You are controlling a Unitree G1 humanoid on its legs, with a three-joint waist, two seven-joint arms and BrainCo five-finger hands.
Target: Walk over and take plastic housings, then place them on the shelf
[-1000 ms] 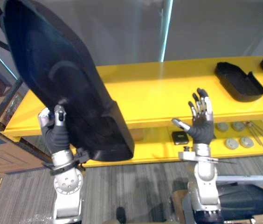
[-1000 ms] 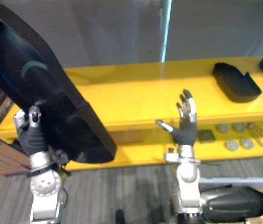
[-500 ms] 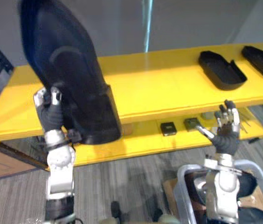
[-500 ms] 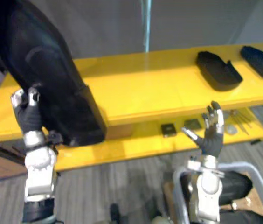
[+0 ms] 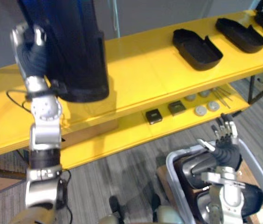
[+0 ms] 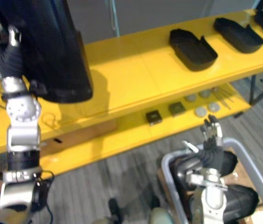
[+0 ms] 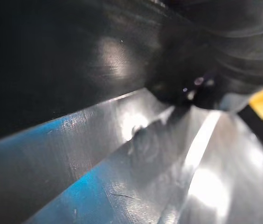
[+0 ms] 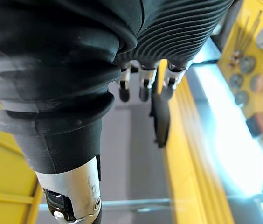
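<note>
Held housing (image 5: 75,51): upright at 10 o'clock, over the yellow shelf (image 5: 141,79), grasped by left hand (image 5: 29,52).
Shelved housings (image 5: 197,43): 1 o'clock, on shelf top.
Right hand (image 5: 224,147): 5 o'clock, fingers straight, empty, over grey bin (image 5: 169,163).

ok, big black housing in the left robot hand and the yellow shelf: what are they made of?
Large black housing: likely moulded plastic, smooth and semi-gloss; the left wrist view shows sheen and blue reflections on it. Yellow shelf: painted or laminated board, possibly metal; even colour with a soft gloss.
</note>
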